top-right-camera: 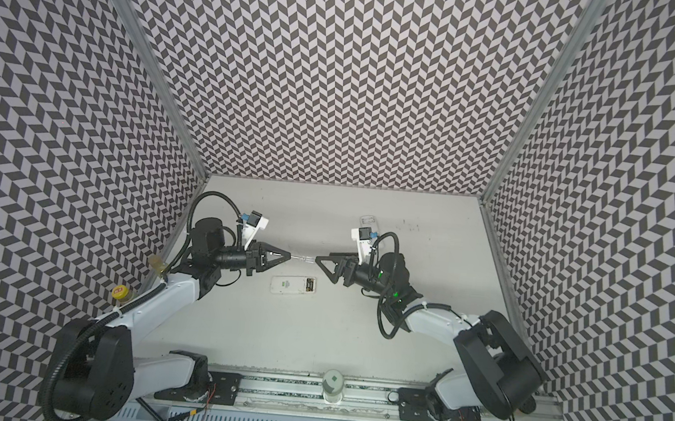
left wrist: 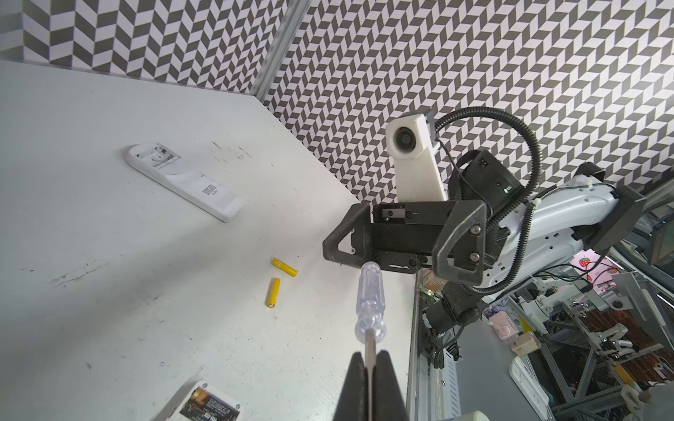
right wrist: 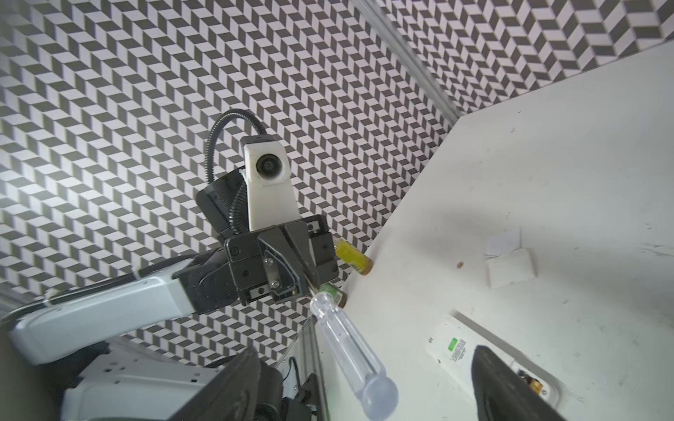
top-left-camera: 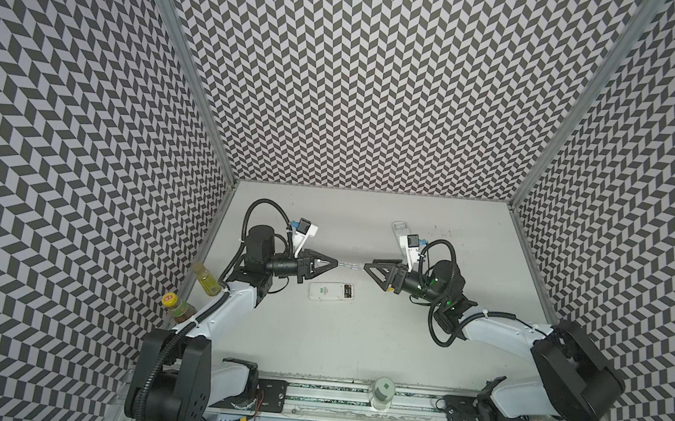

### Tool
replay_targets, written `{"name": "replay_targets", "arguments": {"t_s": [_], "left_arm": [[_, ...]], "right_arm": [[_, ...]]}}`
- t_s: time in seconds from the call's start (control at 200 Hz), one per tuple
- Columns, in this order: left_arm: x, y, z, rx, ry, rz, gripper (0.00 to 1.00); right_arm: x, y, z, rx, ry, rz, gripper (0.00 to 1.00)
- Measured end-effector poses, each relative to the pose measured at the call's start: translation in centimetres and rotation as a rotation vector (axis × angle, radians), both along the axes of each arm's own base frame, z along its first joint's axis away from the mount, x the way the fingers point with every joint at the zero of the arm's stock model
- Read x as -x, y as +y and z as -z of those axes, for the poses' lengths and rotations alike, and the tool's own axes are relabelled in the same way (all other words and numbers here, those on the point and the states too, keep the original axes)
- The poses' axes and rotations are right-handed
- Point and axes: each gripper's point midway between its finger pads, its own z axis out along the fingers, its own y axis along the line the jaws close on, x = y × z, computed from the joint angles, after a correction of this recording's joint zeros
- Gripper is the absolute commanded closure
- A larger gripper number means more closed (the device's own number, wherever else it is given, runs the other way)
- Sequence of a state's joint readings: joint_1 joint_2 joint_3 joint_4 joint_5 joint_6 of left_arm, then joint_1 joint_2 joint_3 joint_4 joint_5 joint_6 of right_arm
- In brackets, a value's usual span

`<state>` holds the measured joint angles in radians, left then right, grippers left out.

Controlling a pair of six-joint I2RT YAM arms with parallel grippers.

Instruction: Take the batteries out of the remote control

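The step in hand looks like a handover. The left tool (left wrist: pixel 371 364) is clamped on the metal shaft of the screwdriver (left wrist: pixel 370 295) and holds it level above the bench (top-left-camera: pixel 460 355), at 12 o'clock of the near remote (top-left-camera: pixel 330 297), with the clear handle pointing to 3 o'clock. The right tool (top-left-camera: pixel 367 265) comes in from 3 o'clock. Its jaws stand apart, one on each side of the handle, and neither seems to touch it.

Two black cells (top-left-camera: pixel 347 292) sit in the near remote's open bay. Two yellow cells (left wrist: pixel 284 266) lie loose on the bench, close together but not touching. The far remote (top-left-camera: pixel 399 228), at 1 o'clock of the near one, shows an empty bay.

To do this well, the right tool should slide further along the handle, so the pads land on its thick middle and not the rounded butt. It should then close square to the axis. The handle is smooth and round, so it will likely roll or squirt out of an off-centre pinch. The left tool should keep its clamp until the right grip is firm, then open and back off toward 9 o'clock along the shaft line. The blade then stays aimed for prying out the black cells.
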<state>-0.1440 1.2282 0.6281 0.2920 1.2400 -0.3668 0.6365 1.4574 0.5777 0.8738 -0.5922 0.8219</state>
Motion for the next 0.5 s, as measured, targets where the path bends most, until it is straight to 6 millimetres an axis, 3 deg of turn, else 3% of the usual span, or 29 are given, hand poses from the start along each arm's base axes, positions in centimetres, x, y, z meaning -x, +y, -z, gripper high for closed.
{"name": "replay_targets", "arguments": {"t_s": [0.311, 0.501], "left_arm": [[0.8, -0.7, -0.6, 0.024, 0.009, 0.045, 1.00], [0.7, -0.8, -0.6, 0.023, 0.016, 0.041, 1.00]], "right_arm": [[1.5, 2.2, -0.5, -0.097, 0.019, -0.160, 0.34], [1.9, 3.6, -1.7, -0.161, 0.005, -0.233, 0.56]]}}
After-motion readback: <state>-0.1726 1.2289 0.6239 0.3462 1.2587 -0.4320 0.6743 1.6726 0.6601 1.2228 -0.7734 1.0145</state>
